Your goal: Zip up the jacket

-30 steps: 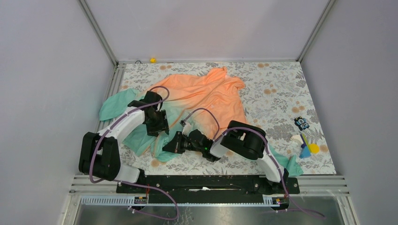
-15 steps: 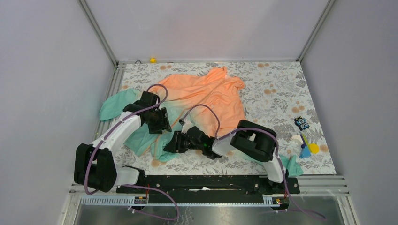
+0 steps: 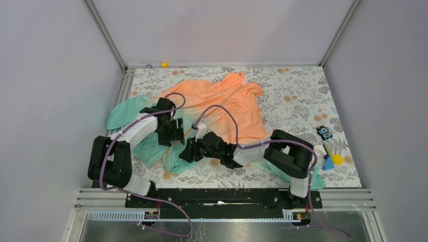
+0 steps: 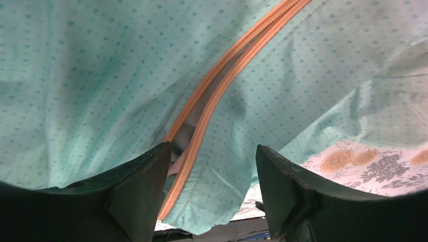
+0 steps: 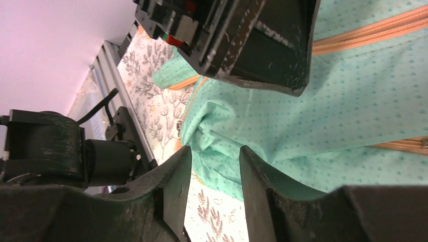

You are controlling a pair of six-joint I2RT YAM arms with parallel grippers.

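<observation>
The jacket [image 3: 227,101] lies spread on the floral table, orange at the far end and teal-green at the near hem [image 3: 151,147]. My left gripper [image 3: 171,135] hovers over the teal hem. In the left wrist view it [image 4: 212,174] is open, with the orange zipper [image 4: 222,85] and a teal hem corner [image 4: 222,201] between its fingers [image 4: 136,186]. My right gripper [image 3: 188,151] is close beside it, to the near right. In the right wrist view it [image 5: 214,159] is open with a narrow gap, bunched teal fabric [image 5: 217,136] at its fingertips [image 5: 174,181].
The left gripper's black body [image 5: 242,40] fills the top of the right wrist view. Small toys lie at the right: a blue figure [image 3: 325,132] and yellow-blue pieces [image 3: 333,160]. A teal cuff [image 3: 316,177] lies by the right base. A metal rail [image 3: 222,194] runs along the near edge.
My right arm has lifted slightly, its elbow swinging right and the gripper edging up toward the hem. My left gripper shifted slightly over the teal fabric. The hem fabric is bunched a little more.
</observation>
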